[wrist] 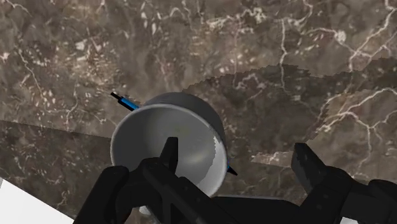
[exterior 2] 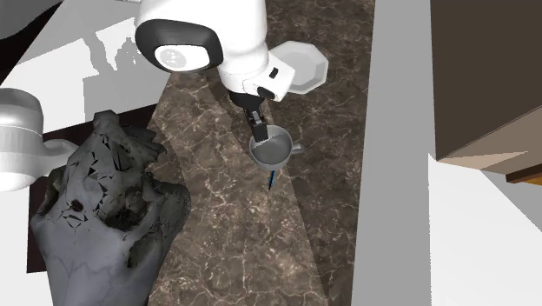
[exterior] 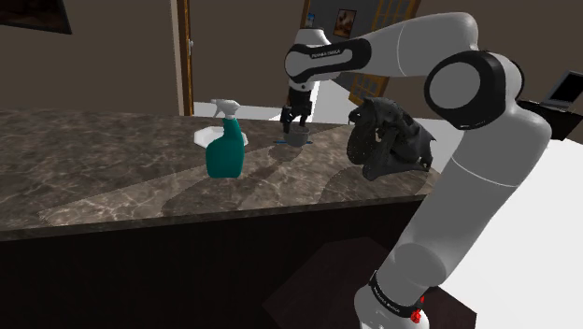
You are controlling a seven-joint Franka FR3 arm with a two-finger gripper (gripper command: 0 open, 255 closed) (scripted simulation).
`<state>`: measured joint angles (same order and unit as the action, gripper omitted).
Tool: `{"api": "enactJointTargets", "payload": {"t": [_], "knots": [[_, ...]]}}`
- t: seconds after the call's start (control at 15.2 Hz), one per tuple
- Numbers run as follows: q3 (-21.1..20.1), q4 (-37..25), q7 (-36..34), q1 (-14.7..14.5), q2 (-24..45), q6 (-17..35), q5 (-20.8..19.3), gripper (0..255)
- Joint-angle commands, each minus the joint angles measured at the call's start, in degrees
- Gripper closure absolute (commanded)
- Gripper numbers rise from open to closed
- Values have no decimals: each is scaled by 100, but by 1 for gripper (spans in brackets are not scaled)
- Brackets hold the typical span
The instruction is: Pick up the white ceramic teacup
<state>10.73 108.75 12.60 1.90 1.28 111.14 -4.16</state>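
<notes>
The gripper [wrist: 236, 151] is wide open, with one finger inside the cup [wrist: 153, 130] and the other outside its wall, not clasping it. The grey cup sits upright on the counter [wrist: 286, 51], over a blue pen [wrist: 125, 102].

On counter [exterior: 112, 178], shoulder view: spray bottle [exterior: 224, 150] left, sculpture [exterior: 388, 140] right, teacup [exterior 2: 271, 149] between them. Plate [exterior 2: 306, 69] just behind bottle. Pen [exterior 2: 274, 178] sticks out either side of cup. Gripper [wrist: 235, 149] straddles cup wall, one finger inside.
</notes>
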Motion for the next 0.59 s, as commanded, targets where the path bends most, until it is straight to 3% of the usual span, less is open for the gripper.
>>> {"api": "enactJointTargets", "payload": {"t": [0.0,0.53], "knots": [[39,-394,89,45,399,-10,86,0],[37,32,72,55,531,545,99,0]]}}
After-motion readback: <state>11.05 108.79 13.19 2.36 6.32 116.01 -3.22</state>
